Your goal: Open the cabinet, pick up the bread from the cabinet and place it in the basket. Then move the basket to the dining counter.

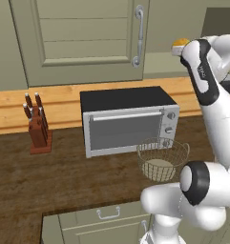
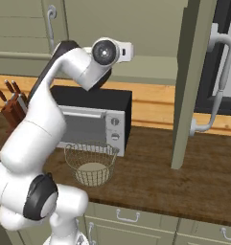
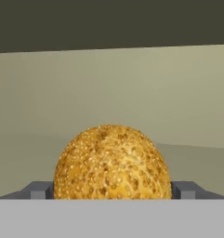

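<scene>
The cabinet [image 2: 191,81] door stood open. The gripper [image 3: 112,191] was closed around the bread [image 3: 112,162] on the shelf. The basket [image 1: 162,159] waited empty near the worktop's front edge.

We see a kitchen: a toaster oven [image 1: 128,121], a knife block [image 1: 38,127], sage-green cabinets [image 1: 83,38] and a wooden worktop [image 1: 49,176].

glossy white arm [image 2: 40,119], dark joints
</scene>
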Available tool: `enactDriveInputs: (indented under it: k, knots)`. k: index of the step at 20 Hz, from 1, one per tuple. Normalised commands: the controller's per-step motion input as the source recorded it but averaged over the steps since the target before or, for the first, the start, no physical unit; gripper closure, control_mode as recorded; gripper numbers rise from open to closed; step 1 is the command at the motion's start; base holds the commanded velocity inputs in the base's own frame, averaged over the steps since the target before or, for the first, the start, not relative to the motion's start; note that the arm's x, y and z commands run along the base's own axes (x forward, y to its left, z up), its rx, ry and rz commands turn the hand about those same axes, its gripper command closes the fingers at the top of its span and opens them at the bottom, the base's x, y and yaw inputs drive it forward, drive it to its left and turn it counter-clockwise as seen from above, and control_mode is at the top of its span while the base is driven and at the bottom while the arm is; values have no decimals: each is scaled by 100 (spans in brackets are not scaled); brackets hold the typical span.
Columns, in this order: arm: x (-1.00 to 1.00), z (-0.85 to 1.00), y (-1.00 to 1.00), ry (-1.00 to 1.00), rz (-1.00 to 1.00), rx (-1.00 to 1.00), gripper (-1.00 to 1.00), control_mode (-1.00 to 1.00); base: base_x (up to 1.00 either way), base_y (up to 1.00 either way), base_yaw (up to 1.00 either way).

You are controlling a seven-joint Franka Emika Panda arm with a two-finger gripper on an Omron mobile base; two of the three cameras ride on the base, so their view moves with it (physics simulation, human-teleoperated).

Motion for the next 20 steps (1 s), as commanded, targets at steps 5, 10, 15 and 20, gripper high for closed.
enactDriveInputs:
  k: [5, 10, 15, 20]
  knots:
    - [-100, 12, -1, 11, -7, 0, 100, -100, 0, 0, 0]
    - [-100, 0, 7, 19, -5, 0, 100, -100, 0, 0, 0]
    - [-100, -8, 6, 26, -5, 0, 100, -100, 0, 0, 0]
    - [-100, -52, 27, 45, -1, -6, 100, -100, 0, 0, 0]
